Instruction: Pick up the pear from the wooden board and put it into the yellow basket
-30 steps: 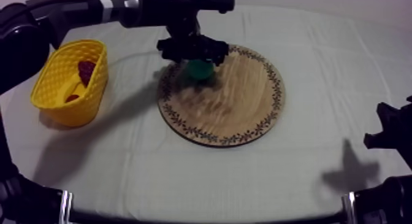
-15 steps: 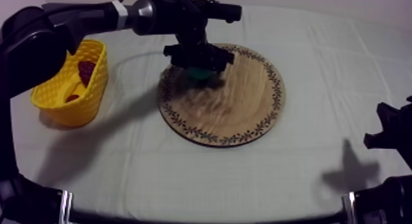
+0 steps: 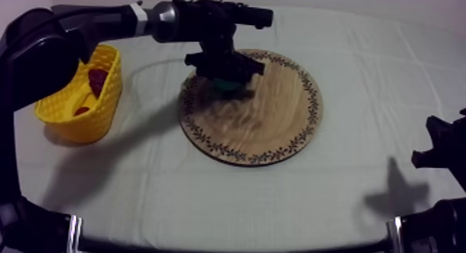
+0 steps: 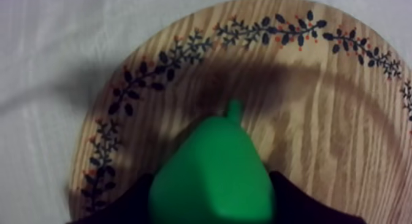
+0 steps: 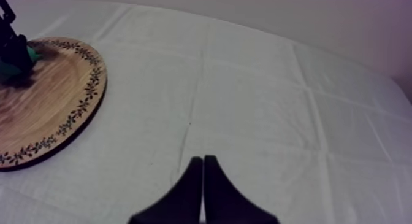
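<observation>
Lowered since a second earlier, left gripper (image 3: 223, 77) pinched the pear (image 4: 214, 171) on the board (image 3: 277, 117); grasp seemed made, next needing a lift toward the basket (image 3: 76, 124).

Top view: pear (image 3: 225, 83) largely hidden under left gripper (image 3: 222, 74), green sliver showing. Left wrist view: pear base cut by frame edge; fingers (image 4: 303, 202) mostly behind pear, dark tips at either side; wooden board (image 4: 343, 134) cropped. Yellow basket (image 3: 66, 96): dark red item (image 3: 97, 79) and smaller pieces inside, partly behind its wall, too small to identify.
</observation>
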Controlling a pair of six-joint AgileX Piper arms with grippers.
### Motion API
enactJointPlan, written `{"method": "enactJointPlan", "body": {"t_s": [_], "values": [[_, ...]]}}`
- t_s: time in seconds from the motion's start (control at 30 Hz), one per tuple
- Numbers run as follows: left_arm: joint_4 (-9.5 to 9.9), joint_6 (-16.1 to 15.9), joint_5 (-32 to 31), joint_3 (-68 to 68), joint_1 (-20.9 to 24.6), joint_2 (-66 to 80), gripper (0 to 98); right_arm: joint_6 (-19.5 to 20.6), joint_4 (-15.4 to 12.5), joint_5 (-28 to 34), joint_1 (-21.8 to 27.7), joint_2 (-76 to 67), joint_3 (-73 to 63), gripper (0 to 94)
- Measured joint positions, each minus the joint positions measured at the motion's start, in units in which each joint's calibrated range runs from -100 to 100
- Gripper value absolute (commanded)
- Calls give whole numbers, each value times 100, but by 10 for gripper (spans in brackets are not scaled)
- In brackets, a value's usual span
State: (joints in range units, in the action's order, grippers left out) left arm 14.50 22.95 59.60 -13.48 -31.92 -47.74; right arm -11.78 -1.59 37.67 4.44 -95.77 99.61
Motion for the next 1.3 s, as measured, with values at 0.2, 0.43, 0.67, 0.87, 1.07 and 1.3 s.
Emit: {"method": "enactJointPlan", "body": {"t_s": [0.2,0.43,0.67,0.87,1.07,1.3], "values": [[-6,-28,138,157,42,508,511,0,0,2,0,0,0,5],[-156,-212,77,795,235,1590,509,0,0,2,0,0,0,5],[-252,-568,120,1885,613,3014,517,0,0,2,0,0,0,5],[-257,-948,114,3323,1029,4411,531,0,0,0,0,0,0,5],[-218,-1272,111,4649,1474,5623,552,0,0,0,0,0,0,5],[-101,-1393,67,5162,2043,5983,545,0,0,0,0,0,0,5]]}}
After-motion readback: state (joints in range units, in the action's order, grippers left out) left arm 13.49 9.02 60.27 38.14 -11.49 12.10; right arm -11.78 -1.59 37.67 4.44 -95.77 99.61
